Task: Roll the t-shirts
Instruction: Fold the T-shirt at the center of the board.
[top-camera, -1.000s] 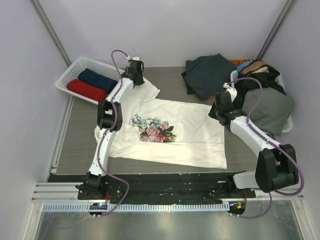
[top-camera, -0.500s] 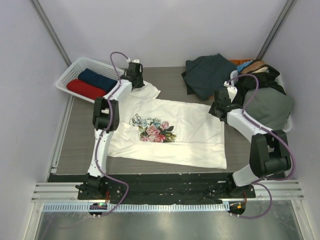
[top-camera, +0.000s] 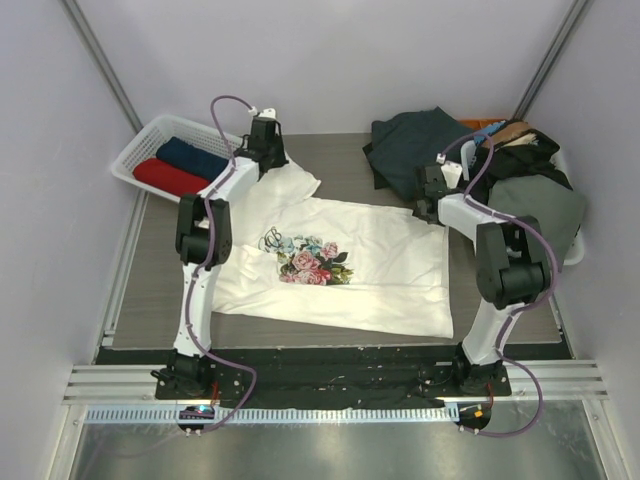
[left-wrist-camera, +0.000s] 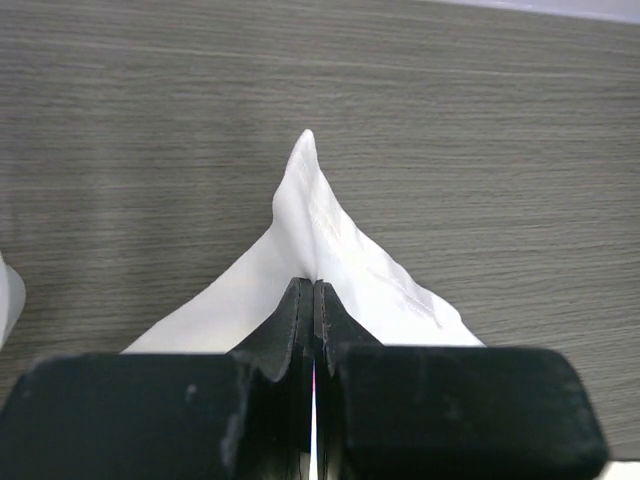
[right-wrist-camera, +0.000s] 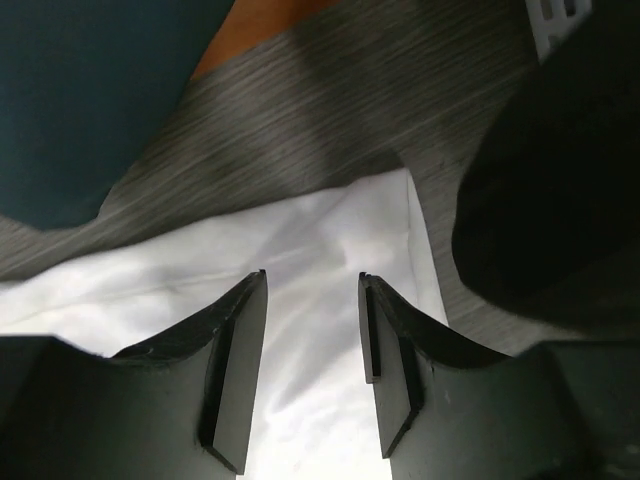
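Overhead view is not showing either grip. Left gripper (left-wrist-camera: 314, 285) is clamping shut on a peaked fold of the cream-white floral-print cloth t-shirt (top-camera: 380, 270), which is lying flat between both grippers. Right gripper (right-wrist-camera: 312, 282) is standing open over its corner; contact unclear. Left of the left gripper, the white plastic lattice basket (top-camera: 133, 152) is holding a rolled red t-shirt (top-camera: 170, 180) and a rolled navy t-shirt (top-camera: 196, 158).

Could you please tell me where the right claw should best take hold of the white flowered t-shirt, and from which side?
Probably its far right corner, from straight above. The t-shirt lies flat on the table, so only a downward pinch would gather cloth. The right claw hangs open just inside that corner.
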